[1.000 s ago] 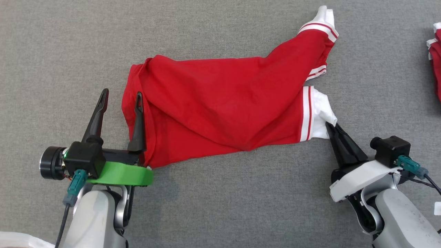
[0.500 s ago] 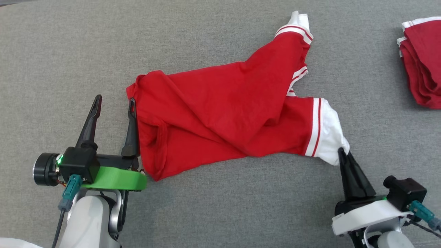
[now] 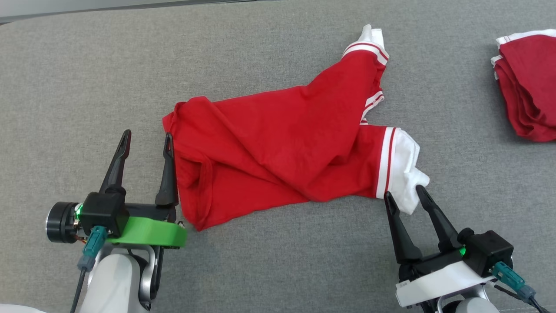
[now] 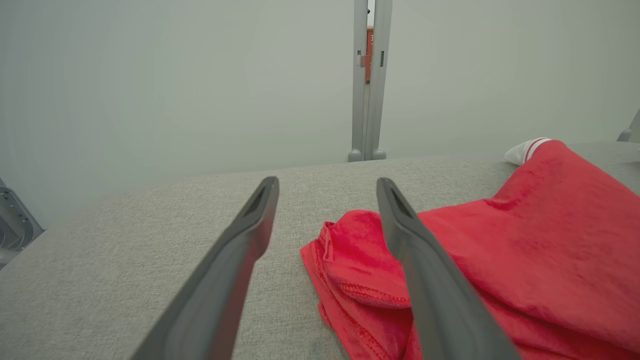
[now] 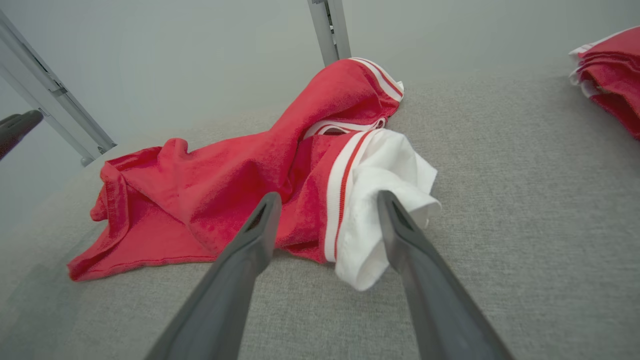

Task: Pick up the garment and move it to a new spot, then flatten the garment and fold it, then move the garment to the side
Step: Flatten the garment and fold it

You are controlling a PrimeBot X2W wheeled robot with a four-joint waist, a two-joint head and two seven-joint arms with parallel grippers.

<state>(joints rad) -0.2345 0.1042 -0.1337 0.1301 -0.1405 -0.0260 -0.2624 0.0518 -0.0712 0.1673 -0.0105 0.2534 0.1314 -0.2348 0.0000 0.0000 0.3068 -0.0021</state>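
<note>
The garment (image 3: pixel 282 148) is a red shirt with white sleeve ends and red-and-white stripes, lying crumpled on the grey cloth surface. My right gripper (image 3: pixel 404 192) stands open at its near right corner. The white sleeve end (image 3: pixel 408 174) lies loose on the surface just past the fingertips. In the right wrist view that white sleeve (image 5: pixel 390 165) sits ahead of the open right gripper (image 5: pixel 328 196), resting against the right finger. My left gripper (image 3: pixel 147 135) is open beside the shirt's left edge. In the left wrist view the left gripper (image 4: pixel 327 182) is open and its right finger overlaps the red hem (image 4: pixel 360 280).
A stack of folded red garments (image 3: pixel 525 100) lies at the far right, also visible in the right wrist view as a red stack (image 5: pixel 610 70). The surface's far edge (image 3: pixel 87 13) runs along the top. A grey metal post (image 4: pixel 367 80) stands behind it.
My right gripper has opened and let go of the white sleeve, which now lies on the surface. The head camera has shifted. The left gripper stays open beside the shirt.
</note>
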